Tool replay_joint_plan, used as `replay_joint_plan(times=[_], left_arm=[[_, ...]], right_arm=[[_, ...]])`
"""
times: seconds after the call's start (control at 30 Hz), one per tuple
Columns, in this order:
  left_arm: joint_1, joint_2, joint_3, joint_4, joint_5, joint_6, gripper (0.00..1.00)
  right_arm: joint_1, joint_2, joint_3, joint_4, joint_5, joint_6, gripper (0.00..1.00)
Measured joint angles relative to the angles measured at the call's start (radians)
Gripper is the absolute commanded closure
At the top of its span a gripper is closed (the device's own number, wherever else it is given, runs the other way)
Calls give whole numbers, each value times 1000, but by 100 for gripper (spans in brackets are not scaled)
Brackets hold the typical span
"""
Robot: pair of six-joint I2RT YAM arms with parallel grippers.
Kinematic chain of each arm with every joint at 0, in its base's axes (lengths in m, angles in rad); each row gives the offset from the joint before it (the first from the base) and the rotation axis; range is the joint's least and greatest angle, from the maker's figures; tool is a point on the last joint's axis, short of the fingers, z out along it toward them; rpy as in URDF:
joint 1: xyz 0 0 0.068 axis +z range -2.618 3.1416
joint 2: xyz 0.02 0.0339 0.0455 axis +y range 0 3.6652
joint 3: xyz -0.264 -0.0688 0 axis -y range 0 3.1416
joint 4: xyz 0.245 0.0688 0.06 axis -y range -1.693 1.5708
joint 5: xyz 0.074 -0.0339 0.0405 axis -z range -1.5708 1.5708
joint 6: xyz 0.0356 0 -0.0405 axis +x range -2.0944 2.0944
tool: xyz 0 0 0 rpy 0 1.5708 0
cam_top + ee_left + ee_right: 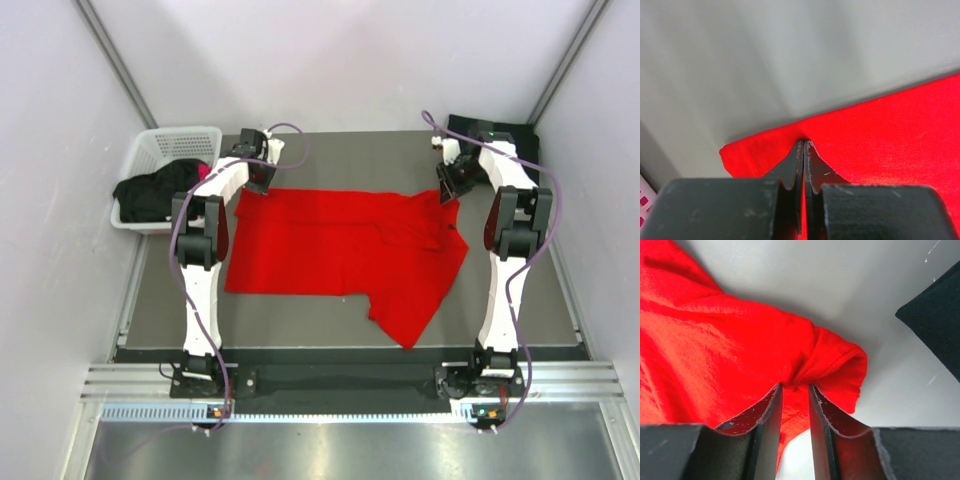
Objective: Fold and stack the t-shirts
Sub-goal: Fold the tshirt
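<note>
Top external view: white walls [330, 60] enclose a grey bench [300, 310]. Red t-shirt [340, 250] lies spread mid-bench; left gripper [262, 180] pinches its far edge and right gripper [447, 195] is part open over it. Black t-shirt [520, 135] occupies the far-right corner.

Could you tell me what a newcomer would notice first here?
The bright red t-shirt spread across the dark table, its far-left corner pinched by the left gripper, the right gripper part open at the far-right corner. A white basket spilling dark clothes stands far left; a black t-shirt lies far right.
</note>
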Motion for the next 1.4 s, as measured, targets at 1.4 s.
replay_joint_plan(times=[1.4], left_arm=[[-14,-10,-22,25,-48,-5,100]], right_arm=[[-27,-70,-15,2,35,0,68]])
